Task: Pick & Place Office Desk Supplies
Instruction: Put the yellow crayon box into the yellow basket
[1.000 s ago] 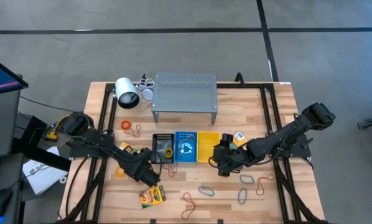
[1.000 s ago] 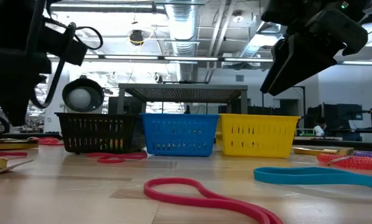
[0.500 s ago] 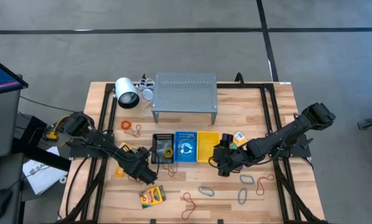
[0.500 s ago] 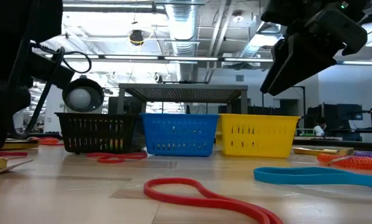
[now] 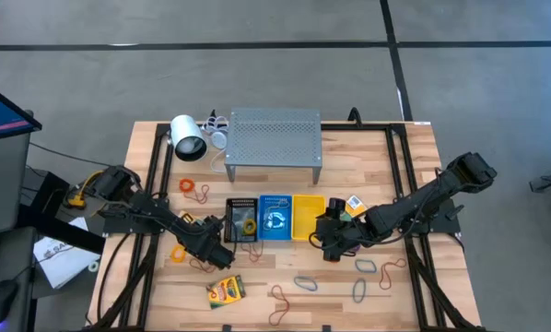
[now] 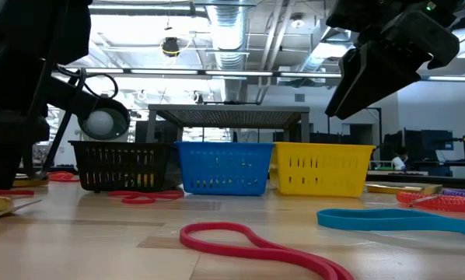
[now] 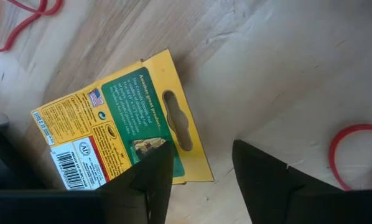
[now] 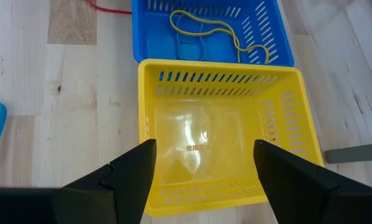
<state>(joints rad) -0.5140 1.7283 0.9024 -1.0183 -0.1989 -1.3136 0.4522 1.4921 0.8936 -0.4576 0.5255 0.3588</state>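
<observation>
From above, three small baskets sat in a row at the centre of the frame: a black basket, a blue basket and a yellow basket. The left gripper hung at lower centre-left, just beside the black basket, with a crayon box lying close below it. The right gripper hovered by the yellow basket's lower right corner. Rubber bands lay scattered along the lower right, among them a blue rubber band.

At table height, a red rubber band lay in the foreground, lower centre, and the right arm's dark fingers hung at upper right, above the yellow basket.

In the left wrist view, the left gripper's fingers stood apart. One finger tip overlapped the box's green back panel while the other was over bare wood past the edge of the box. Whether that tip actually touched the card I could not tell. The box lay flat at centre-left of the frame. It looked light and stiff, a thin card carton that could skid on the smooth wood. Straddling its narrow width across the long edges, clear of the flimsy hang-tab slot, seemed the better hold.

In the right wrist view, the right gripper's fingers were spread wide and empty above the yellow basket, which looked empty. A yellow rubber band lay in the blue basket at the top of the frame. It looked limp and light, best pinched across a single strand.
</observation>
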